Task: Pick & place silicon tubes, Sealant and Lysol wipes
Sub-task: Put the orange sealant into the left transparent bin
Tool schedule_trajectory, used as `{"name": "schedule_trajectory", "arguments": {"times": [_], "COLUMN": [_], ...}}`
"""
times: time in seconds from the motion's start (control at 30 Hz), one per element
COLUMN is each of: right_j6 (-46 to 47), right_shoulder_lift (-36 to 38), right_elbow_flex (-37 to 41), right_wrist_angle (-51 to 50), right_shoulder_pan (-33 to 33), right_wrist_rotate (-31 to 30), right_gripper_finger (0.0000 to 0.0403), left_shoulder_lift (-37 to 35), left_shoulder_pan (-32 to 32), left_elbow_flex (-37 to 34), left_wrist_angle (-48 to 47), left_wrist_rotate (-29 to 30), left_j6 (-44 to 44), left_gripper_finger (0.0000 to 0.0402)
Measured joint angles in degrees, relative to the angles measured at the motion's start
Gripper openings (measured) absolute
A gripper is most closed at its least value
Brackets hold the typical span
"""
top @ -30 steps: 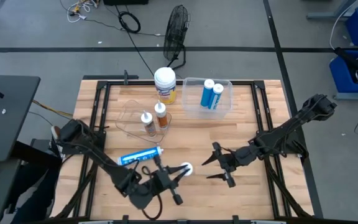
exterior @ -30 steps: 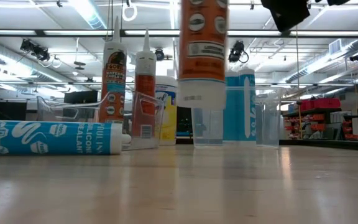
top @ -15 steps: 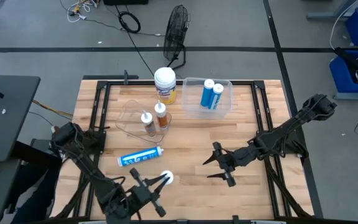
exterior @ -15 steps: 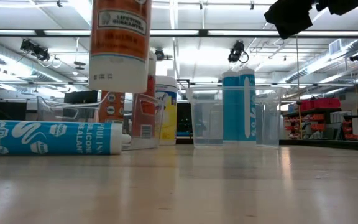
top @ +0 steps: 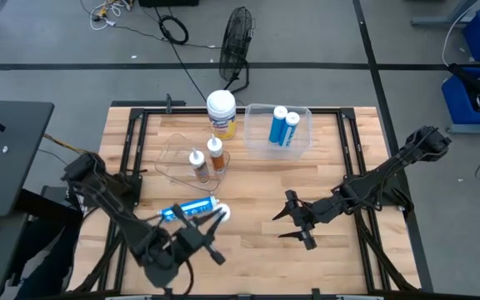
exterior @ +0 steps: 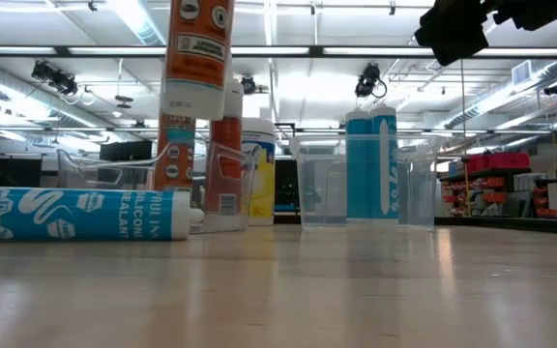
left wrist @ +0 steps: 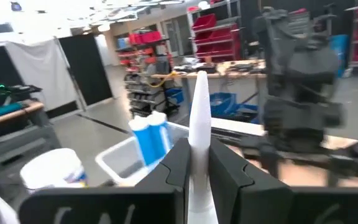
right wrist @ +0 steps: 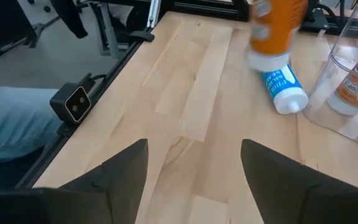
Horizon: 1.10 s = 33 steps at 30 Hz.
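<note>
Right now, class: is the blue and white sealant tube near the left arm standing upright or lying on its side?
Lying on its side. The blue sealant tube rests lengthwise on the table, its label reading sideways, while the orange cartridges behind it stand upright.

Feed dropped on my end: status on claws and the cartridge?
Left claw shut on orange cartridge, lifted above blue cartridge lying on table. Right claw open, waiting mid-table. Nothing in the way.

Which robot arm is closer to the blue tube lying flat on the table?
The left. Its end effector, holding an orange nozzle-tipped cartridge upright, hangs right beside the blue sealant tube lying on the wooden table. The right end effector waits open, farther off across the table.
</note>
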<state>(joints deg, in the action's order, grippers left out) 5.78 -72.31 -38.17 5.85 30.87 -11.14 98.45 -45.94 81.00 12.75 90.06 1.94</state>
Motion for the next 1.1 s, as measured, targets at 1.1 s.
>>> {"name": "schedule_trajectory", "arguments": {"times": [1.1], "right_j6": [-2.14], "right_shoulder_lift": [0.0], "right_elbow_flex": [0.0], "right_wrist_angle": [0.17], "right_shoulder_pan": [-2.48], "right_wrist_rotate": [0.0], "right_gripper_finger": [0.026], "left_shoulder_lift": [-37.19], "left_shoulder_pan": [1.17], "left_elbow_flex": [-0.01], "left_wrist_angle": [-2.38], "left_wrist_rotate": [-0.72], "left_j6": [29.92], "left_gripper_finger": [0.0039]}}
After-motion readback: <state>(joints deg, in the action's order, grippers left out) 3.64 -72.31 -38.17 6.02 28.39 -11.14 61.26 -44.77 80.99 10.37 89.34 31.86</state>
